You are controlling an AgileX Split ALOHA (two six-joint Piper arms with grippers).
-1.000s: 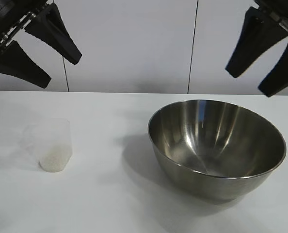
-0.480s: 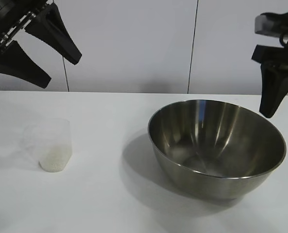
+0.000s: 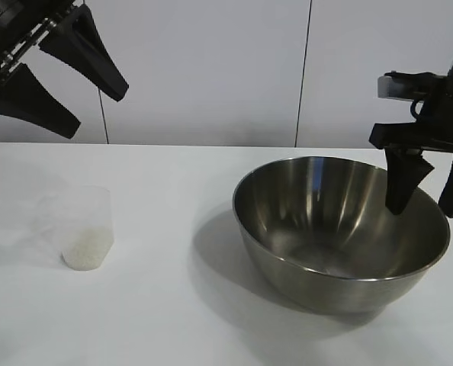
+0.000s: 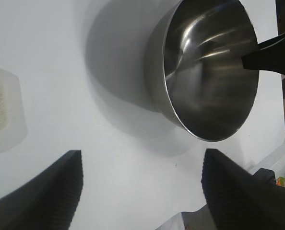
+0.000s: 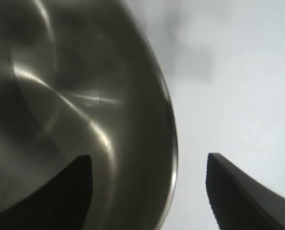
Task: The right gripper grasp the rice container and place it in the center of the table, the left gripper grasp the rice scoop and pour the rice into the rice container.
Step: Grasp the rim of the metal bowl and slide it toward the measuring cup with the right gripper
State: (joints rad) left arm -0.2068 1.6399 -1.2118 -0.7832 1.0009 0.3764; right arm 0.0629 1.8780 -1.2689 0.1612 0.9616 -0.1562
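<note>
Change, right tool (image 3: pixel 428 200): lower than a second ago, down from high beside the wall to the bowl's (image 3: pixel 341 263) rim on the side farthest from the cup (image 3: pixel 83 229); now pointing straight down.
Right tool, state: fingers apart, one dipping inside the bowl, the other outside it, rim between them, as the right wrist view confirms; no contact visible.
Meaning for task: probably lined up for a pinch on the rim; grasp not yet made, carry to table centre not yet begun.
Unchanged, bowl: same spot as a second ago, on the table (image 3: pixel 181 320), well apart from the cup and empty inside.
Unchanged, left tool (image 3: pixel 59 76): high above the cup, same pose in all three exterior pictures, fingers apart, holding nothing.
Cup: upright on the table, well apart from the bowl, untouched.
Rice (image 3: pixel 85 252): shallow white layer in the cup's bottom; none in the bowl, none spilled near the bowl.
Next need, judged: a little more descent, then closing on the thin rim; slick steel, so slipping or tilting likely on the lift.
Writing, brands, labels: none readable on bowl, cup, tools or table.
Far edge past the bowl, left wrist view: small coloured scrap, too small to read.
</note>
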